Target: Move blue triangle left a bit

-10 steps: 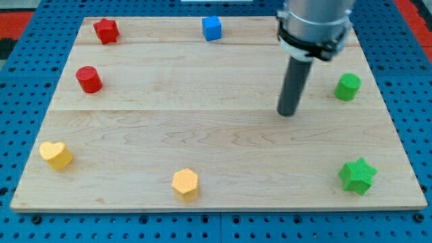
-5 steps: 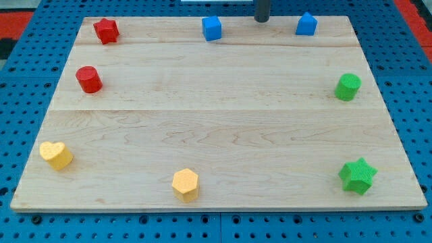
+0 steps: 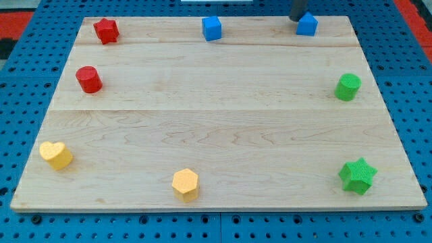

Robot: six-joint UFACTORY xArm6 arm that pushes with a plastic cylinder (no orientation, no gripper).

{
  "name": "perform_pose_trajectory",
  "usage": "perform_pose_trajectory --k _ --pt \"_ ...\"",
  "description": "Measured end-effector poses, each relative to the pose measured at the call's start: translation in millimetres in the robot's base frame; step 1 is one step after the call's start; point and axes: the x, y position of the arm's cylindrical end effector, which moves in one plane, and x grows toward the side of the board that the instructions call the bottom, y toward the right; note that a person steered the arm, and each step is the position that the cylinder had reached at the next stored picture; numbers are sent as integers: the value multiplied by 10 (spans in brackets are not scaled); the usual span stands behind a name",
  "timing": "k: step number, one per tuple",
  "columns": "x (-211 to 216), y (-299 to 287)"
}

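The blue triangle (image 3: 307, 25) sits at the view's top edge of the wooden board, right of the middle. My tip (image 3: 297, 18) is at the view's top, just left of and behind the blue triangle, touching or nearly touching its upper left corner. Only the rod's lowest part shows. A blue cube (image 3: 212, 28) sits further left along the same top strip.
A red star (image 3: 106, 30) and a red cylinder (image 3: 88, 79) are at the view's upper left. A green cylinder (image 3: 348, 87) and a green star (image 3: 357, 175) are at the right. A yellow heart (image 3: 55, 154) and a yellow hexagon (image 3: 185, 183) are at the bottom.
My tip went from the board's right middle up to the top edge, then moved right to the blue triangle's left side. The blocks have not visibly moved.
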Motion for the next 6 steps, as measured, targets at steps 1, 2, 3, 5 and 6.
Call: perform_pose_trajectory --k 1,2,3,5,6 --pt "-9 219" --pt "-2 590" --pt "173 748" --pt "95 419" --pt "-8 524"
